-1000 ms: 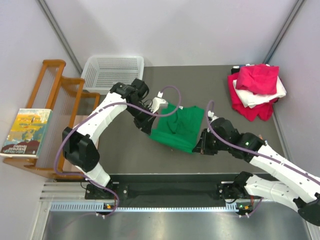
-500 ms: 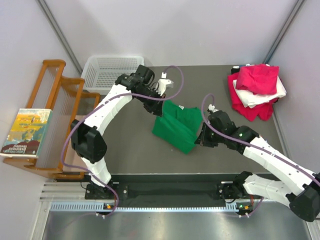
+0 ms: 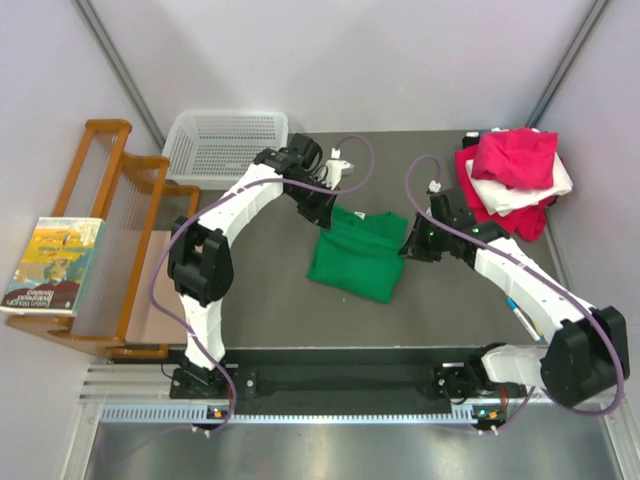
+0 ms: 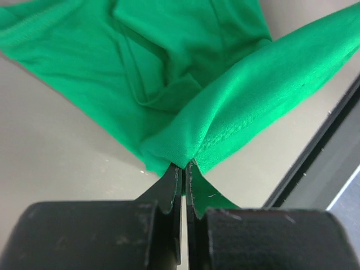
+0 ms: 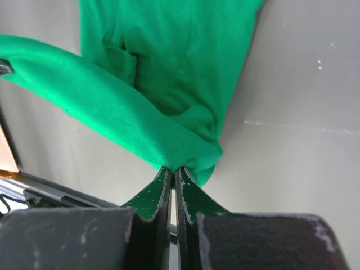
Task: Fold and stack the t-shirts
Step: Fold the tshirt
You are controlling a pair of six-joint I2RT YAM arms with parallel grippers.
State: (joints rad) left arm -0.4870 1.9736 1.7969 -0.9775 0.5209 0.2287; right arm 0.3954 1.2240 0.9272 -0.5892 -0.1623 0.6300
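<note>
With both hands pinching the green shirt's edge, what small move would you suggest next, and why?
I would probably lower both hands to lay the held edge flat onto the green shirt. The left hand and right hand are each shut on a corner, and the fabric stretched between them hangs over the layer beneath.

left gripper (image 3: 328,212) and right gripper (image 3: 408,246) farther from the bases than before — green t-shirt (image 3: 358,260) now doubled over, narrower

Dark grey table (image 3: 260,290) with green t-shirt (image 3: 355,265), pink-white-red shirt pile (image 3: 510,185), white mesh basket (image 3: 225,145)
</note>
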